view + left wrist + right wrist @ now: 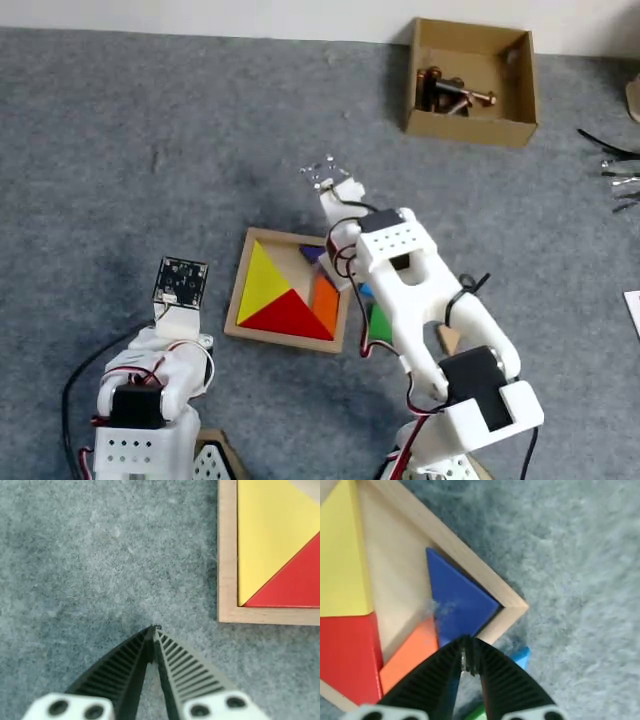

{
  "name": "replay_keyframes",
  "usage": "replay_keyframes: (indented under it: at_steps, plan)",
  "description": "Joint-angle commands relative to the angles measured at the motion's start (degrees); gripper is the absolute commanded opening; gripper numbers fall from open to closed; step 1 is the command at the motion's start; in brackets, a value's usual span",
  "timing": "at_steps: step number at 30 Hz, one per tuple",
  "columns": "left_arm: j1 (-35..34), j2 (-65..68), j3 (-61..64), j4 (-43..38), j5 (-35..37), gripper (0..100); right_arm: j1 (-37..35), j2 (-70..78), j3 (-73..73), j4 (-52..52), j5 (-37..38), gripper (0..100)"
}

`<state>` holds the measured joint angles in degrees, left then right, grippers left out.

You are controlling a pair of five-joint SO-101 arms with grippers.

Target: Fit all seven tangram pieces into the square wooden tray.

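The right jaws, shut and empty, hang over a corner of the tray point(462, 555), above the blue piece point(460, 605) lying inside. The left jaws, also shut on nothing, sit over tabletop point(100, 555) beside the tray. Four pieces are in: blue, yellow point(342, 555), red point(345, 650), orange point(410, 650). Two lie just outside that corner, light-blue point(521, 656) and green point(380, 320); the seventh may be hidden under the arm. The task looks about midway: next, the jaws must open over a loose piece.

We're at a robotics workbench, it seems. Grey felt point(120, 150) is spread out, a cardboard box point(465, 128) holds metal parts point(450, 92), and loose cables point(615, 165) lie alongside.
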<state>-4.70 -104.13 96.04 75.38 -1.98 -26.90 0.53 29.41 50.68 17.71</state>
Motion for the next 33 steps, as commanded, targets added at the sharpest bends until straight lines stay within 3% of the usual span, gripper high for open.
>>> replay_keyframes:
  at_steps: [1,16,22,33]
  plan:
    - [-0.57,-0.31,1.10,0.26,-0.53,1,-2.51,-2.77,-0.66,-1.01,-0.26,0.5]
    - [-0.57,-0.31,1.10,0.26,-0.53,1,-2.86,-3.38,-1.01,-0.75,-0.35,0.5]
    - [-0.57,-0.31,1.10,0.26,-0.53,1,-6.81,-3.38,-1.19,-0.84,-5.27,0.5]
    - [-0.57,-0.31,1.10,0.26,-0.53,1,-9.45,-2.95,-0.75,-0.75,-5.36,0.5]
